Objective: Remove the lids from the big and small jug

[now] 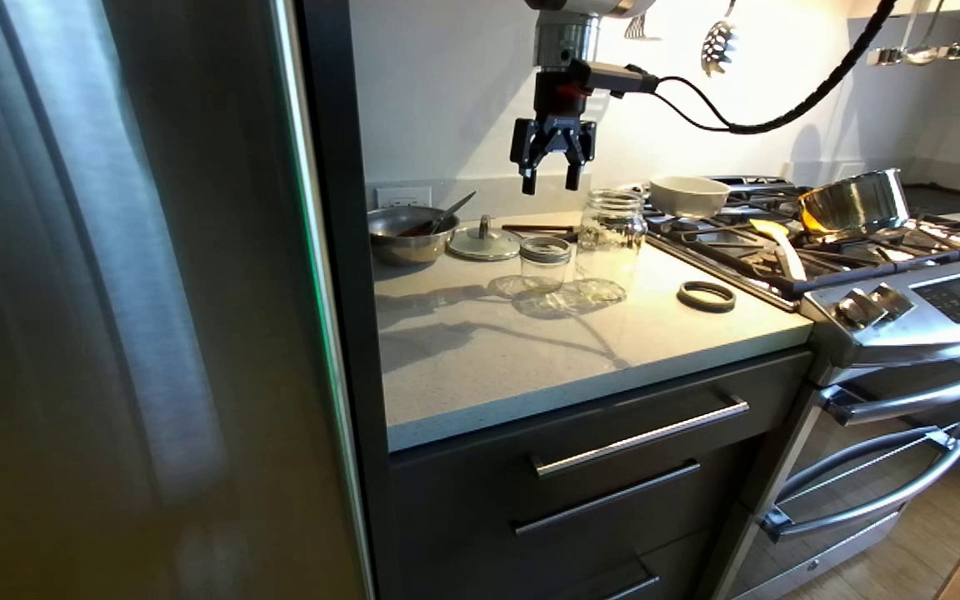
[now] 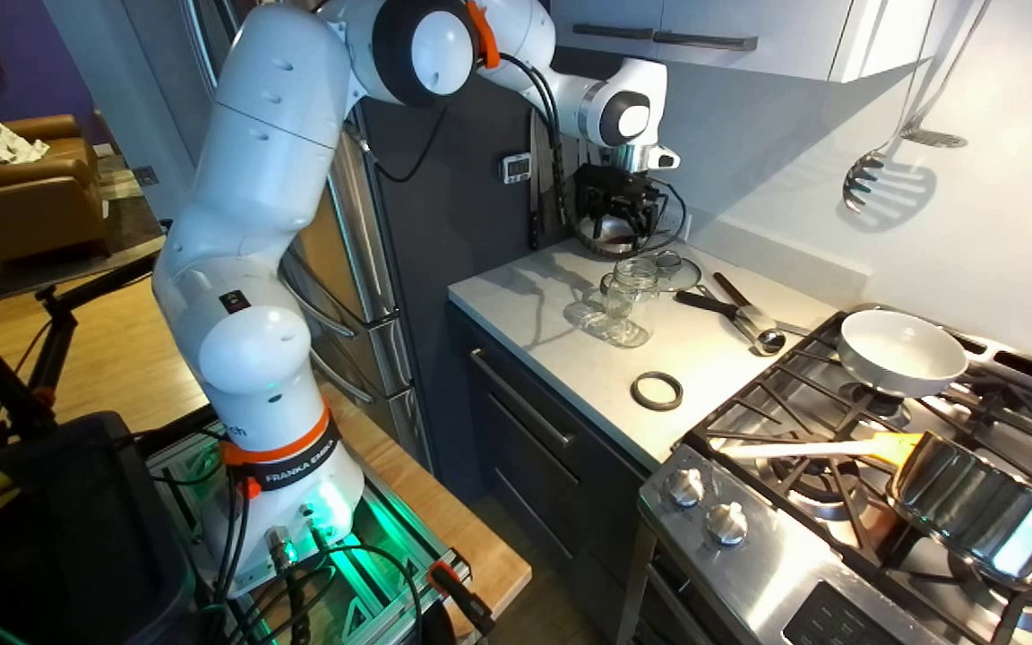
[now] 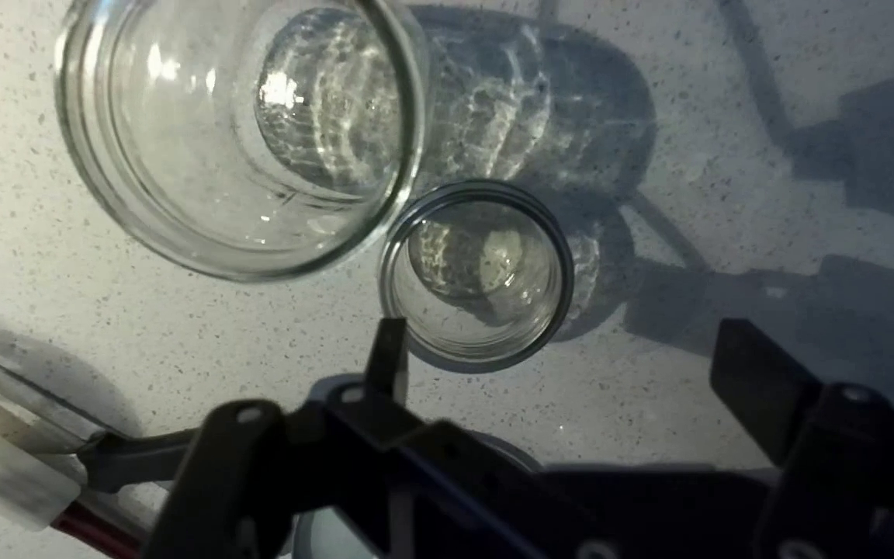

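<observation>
on speckled counter [image 3: 206, 341], round glass jugs [image 1: 611, 242]

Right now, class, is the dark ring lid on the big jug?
No, the lid lies on the countertop, apart from the big jug.

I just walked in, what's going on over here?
A robot arm is on a lid-removing job, its fingers spread open above the counter, holding nothing. The big glass jar has no lid on; a dark ring lid lies on the counter near the stove. The small glass jar appears to have its grey ring lid on.
</observation>
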Motion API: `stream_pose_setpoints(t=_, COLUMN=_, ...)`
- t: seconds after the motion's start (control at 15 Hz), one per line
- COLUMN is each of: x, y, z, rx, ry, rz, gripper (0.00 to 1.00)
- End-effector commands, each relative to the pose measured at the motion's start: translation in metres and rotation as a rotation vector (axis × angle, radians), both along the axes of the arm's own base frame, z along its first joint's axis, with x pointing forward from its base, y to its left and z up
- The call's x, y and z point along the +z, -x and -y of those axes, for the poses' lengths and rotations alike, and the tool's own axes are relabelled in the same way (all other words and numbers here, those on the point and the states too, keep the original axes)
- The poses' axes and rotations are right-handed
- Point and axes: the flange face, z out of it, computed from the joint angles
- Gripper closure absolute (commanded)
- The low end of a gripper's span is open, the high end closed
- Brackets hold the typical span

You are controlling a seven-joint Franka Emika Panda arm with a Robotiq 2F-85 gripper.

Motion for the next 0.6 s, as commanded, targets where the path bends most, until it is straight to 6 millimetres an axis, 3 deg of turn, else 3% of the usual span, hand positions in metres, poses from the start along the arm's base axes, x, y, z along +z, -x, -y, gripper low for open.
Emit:
stream_pose_setpoints(t=0.0, x=-0.013, y=-0.001, z=-0.011, rx=-0.034, ry=0.011, rz=0.047, gripper=0.0)
stream_pose_setpoints(t=0.53, x=-0.049, y=0.002, z=-0.027, rx=0.004, ry=0.016, rz=0.06, gripper=0.0)
